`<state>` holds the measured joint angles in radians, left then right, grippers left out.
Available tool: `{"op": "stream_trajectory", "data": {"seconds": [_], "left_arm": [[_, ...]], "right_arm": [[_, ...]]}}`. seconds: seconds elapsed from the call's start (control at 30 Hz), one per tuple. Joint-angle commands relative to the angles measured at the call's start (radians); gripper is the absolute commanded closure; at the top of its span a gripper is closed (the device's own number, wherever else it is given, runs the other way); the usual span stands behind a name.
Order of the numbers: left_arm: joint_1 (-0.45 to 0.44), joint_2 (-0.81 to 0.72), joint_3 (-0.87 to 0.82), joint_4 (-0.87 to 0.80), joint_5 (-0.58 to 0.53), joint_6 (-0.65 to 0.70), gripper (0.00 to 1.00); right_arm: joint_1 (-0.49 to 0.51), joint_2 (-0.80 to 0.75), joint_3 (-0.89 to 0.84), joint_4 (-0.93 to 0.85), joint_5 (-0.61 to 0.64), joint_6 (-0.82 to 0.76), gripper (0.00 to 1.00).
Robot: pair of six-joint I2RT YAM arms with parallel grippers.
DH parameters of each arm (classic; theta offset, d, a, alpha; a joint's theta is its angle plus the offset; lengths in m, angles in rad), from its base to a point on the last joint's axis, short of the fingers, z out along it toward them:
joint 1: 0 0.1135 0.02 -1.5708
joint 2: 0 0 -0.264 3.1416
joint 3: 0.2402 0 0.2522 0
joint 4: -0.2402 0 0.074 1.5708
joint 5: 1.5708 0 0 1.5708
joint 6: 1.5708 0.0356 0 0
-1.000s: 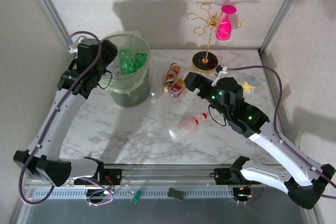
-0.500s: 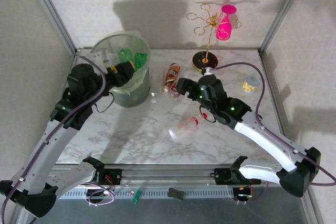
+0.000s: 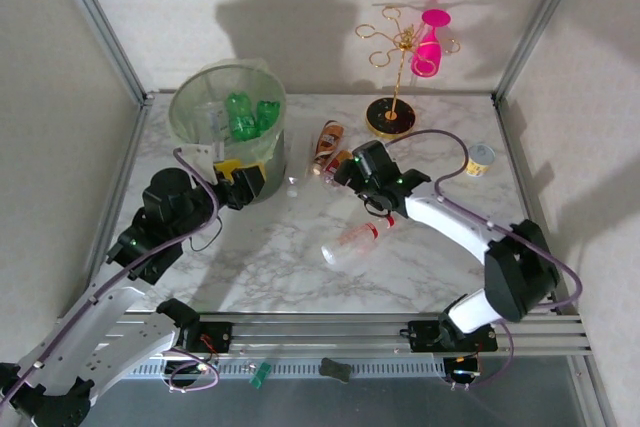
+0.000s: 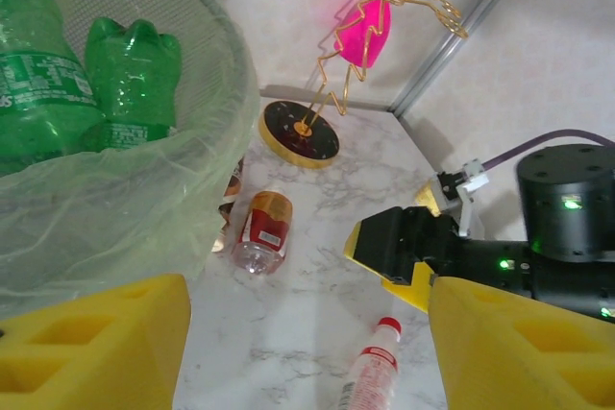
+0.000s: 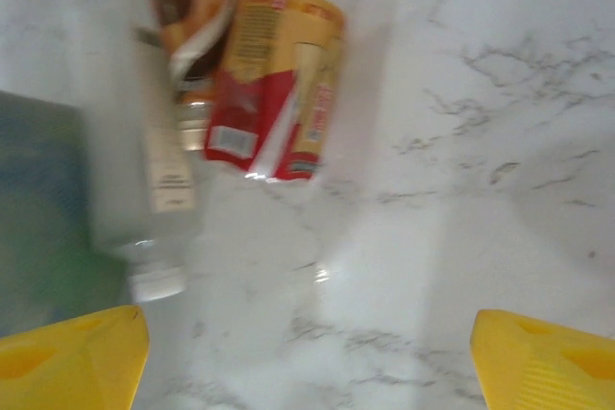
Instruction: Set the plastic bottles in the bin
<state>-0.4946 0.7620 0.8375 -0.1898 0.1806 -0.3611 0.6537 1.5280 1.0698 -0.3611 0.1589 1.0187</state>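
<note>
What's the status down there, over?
Left gripper open, empty, beside bin. Right gripper open, over red-labelled bottle. Green bottles in bin; red-capped bottle on table. Path looks clear.

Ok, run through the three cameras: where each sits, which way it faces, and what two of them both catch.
Top external: fixed above and behind the bases, looking down on the table; both arms, left gripper and right gripper show.
Left wrist: beside the bin, facing across toward the gold rack; its yellow fingers frame the bottom.
Right wrist: pointing down at the red-labelled bottle; yellow fingertips in the bottom corners.
Shared: both wrist views catch that red-labelled bottle.
</note>
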Motion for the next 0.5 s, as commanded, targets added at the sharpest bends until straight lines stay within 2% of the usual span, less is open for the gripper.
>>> {"op": "stream_trajectory", "data": {"seconds": [0.0, 0.2, 0.47], "left_arm": [[-0.007, -0.023, -0.053, 0.073, -0.032, 0.024, 0.34], [-0.016, -0.015, -0.066, 0.091, -0.027, 0.029, 0.35], [-0.037, -0.031, -0.089, 0.094, -0.037, 0.033, 0.36]], "right_arm": [[-0.026, 0.080, 0.072, -0.019, 0.013, -0.021, 0.14], [-0.098, 0.246, 0.155, 0.023, -0.064, -0.044, 0.17], [-0.119, 0.445, 0.378, -0.025, -0.081, -0.048, 0.16]]}}
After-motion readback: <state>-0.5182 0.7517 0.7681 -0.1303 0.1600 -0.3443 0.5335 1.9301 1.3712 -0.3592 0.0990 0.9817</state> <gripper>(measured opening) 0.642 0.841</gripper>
